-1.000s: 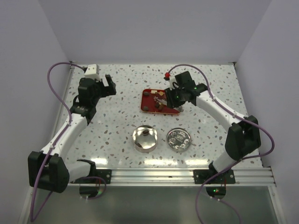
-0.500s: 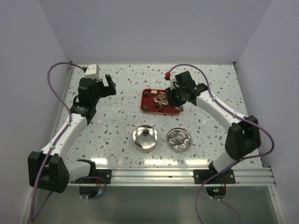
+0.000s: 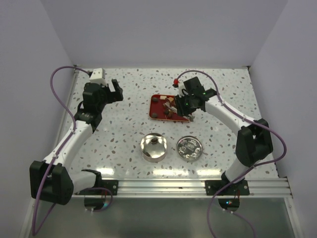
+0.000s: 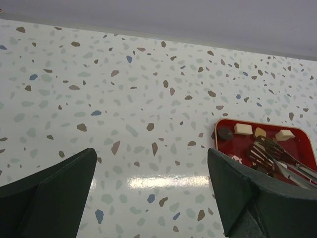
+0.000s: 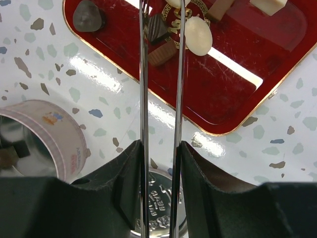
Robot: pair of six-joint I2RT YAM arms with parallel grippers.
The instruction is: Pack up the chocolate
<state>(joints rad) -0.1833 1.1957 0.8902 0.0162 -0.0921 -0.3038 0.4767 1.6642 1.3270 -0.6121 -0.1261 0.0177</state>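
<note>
While the overhead view shows the round tin (image 3: 153, 147) and its lid (image 3: 189, 148) nearest the bases, it leaves the right hand's grip unclear. The right wrist camera settles it: the right hand (image 5: 161, 148) pinches metal tongs (image 5: 143, 74), whose blades reach over the red tray (image 5: 223, 94). The chocolate (image 5: 198, 35) lies loose in that tray on the tabletop (image 3: 124, 124) — the cream oval's long axis runs nearly in line with the blades. Far left, the left hand (image 4: 151, 163) hangs spread, gripping nothing.
</note>
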